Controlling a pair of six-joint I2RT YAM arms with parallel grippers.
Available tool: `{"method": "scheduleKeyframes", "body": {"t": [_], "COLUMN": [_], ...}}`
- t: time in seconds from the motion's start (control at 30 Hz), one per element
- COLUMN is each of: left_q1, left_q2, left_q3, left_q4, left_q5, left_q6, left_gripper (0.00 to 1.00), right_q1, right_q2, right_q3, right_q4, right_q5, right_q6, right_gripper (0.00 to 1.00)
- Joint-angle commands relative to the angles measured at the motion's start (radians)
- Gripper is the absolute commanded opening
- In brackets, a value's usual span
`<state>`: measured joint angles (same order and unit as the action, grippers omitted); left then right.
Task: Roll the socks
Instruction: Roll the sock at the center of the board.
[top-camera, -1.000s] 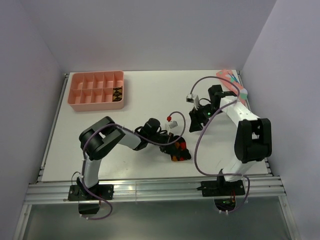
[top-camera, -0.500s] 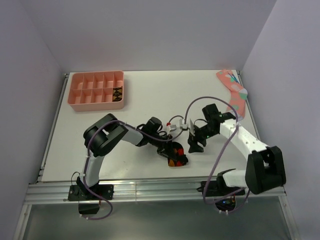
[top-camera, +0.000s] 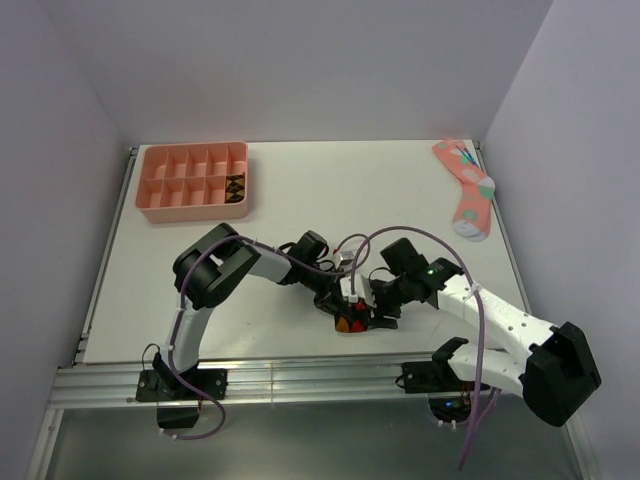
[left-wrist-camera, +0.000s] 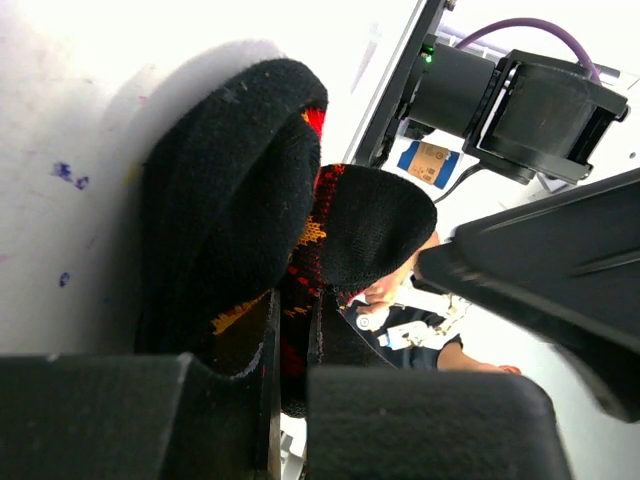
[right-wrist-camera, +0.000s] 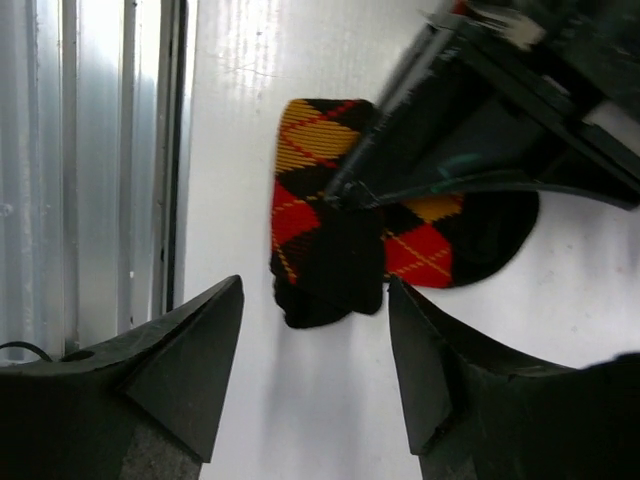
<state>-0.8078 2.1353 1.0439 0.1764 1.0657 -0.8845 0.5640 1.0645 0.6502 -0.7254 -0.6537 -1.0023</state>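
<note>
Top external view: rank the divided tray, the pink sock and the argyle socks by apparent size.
Largest to smallest:
1. divided tray
2. pink sock
3. argyle socks, bunched and partly covered, so this rank is less sure

White counter (top-camera: 300, 190): flat, matte, with a few small purple specks (left-wrist-camera: 70, 175) seen in the left wrist view. Pink tray (top-camera: 193, 212): stands at the far left of the counter, divided into two rows of compartments. One small dark patterned item (top-camera: 235, 187) sits in the nearer row, right-end compartment (too small to identify). Pink sock (top-camera: 467, 185) with teal and white marks: lies flat along the far right edge, well apart from the tray. Ribbed metal rail (top-camera: 300, 380): runs along the counter's near edge.
</note>
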Motion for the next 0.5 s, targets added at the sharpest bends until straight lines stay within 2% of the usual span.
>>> {"method": "scheduleKeyframes", "body": {"t": [0.0, 0.07, 0.27, 0.47], "left_q1": [-0.001, 0.005, 0.028, 0.030], "left_q2": [0.083, 0.087, 0.086, 0.087], "left_q3": [-0.047, -0.050, -0.058, -0.068], "left_q4": [-0.173, -0.173, -0.170, -0.134], "left_q5": [-0.179, -0.177, -0.174, -0.151], "left_q6": [0.055, 0.045, 0.050, 0.039], "left_gripper": [0.00, 0.00, 0.00, 0.00], "right_q1": [0.065, 0.103, 0.183, 0.200], "right_q2": [-0.009, -0.008, 0.002, 0.057], "right_q3": [-0.032, -0.052, -0.096, -0.103], "right_q4": [0.084, 0.113, 0.199, 0.257], "right_q5": [0.057, 0.078, 0.147, 0.178], "right_q6": [0.057, 0.077, 0.129, 0.159], "right_gripper": [0.66, 0.63, 0.62, 0.61]}}
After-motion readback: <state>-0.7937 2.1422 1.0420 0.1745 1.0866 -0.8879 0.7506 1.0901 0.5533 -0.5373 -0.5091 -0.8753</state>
